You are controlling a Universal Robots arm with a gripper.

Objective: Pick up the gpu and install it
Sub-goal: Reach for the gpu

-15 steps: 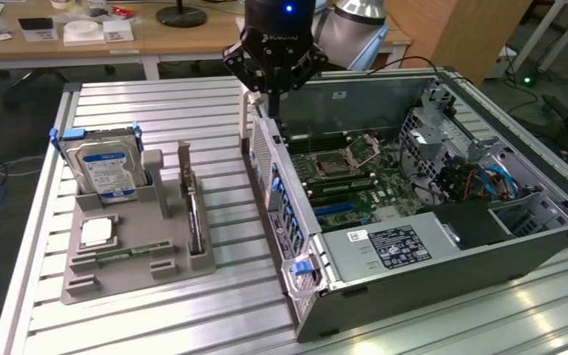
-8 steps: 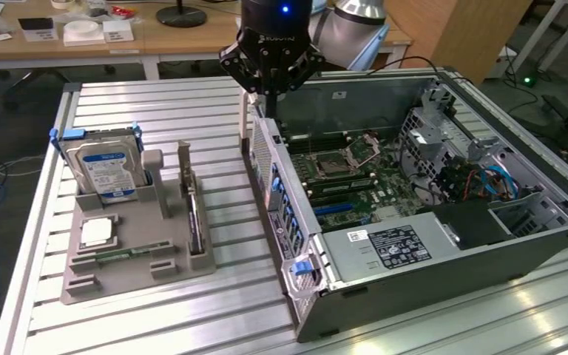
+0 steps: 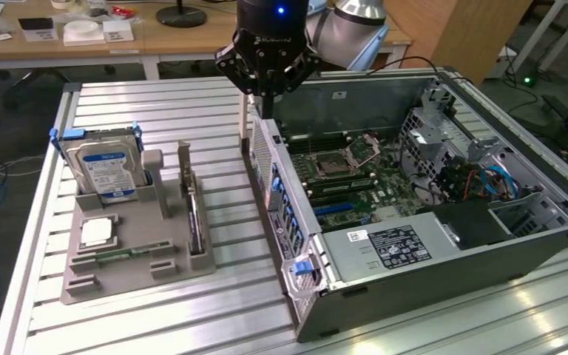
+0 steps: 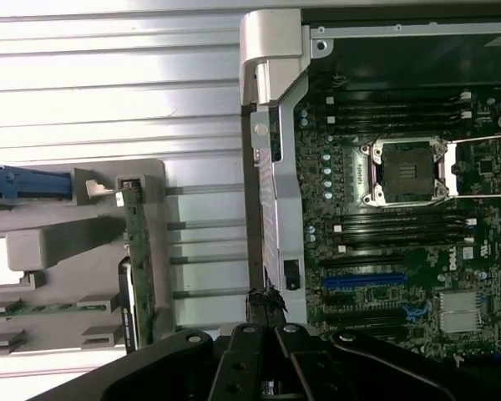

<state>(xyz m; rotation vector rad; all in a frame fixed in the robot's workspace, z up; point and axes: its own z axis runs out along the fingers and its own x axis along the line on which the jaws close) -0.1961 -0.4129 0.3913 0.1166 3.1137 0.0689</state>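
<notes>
Wooden desks point(image 3: 166, 41) with small boxes point(image 3: 82, 31) line the back of the room. Up front, a slatted aluminium surface point(image 3: 166, 111) carries 2 things: a grey fixture tray point(image 3: 136, 237) toward the exterior view's left and an open computer case point(image 3: 442, 277) toward its right. The gpu point(image 3: 197, 222) stands on edge in a slot of the tray, on the side nearest the case, untouched. A hard drive point(image 3: 106, 166) with a blue label stands upright at the tray's far end. The arm's gripper point(image 3: 264, 112) hangs over the case wall that faces the tray, beside the motherboard point(image 3: 348, 177). Its fingers point(image 3: 263, 102) are pressed together with nothing between them, well apart from the gpu.
</notes>
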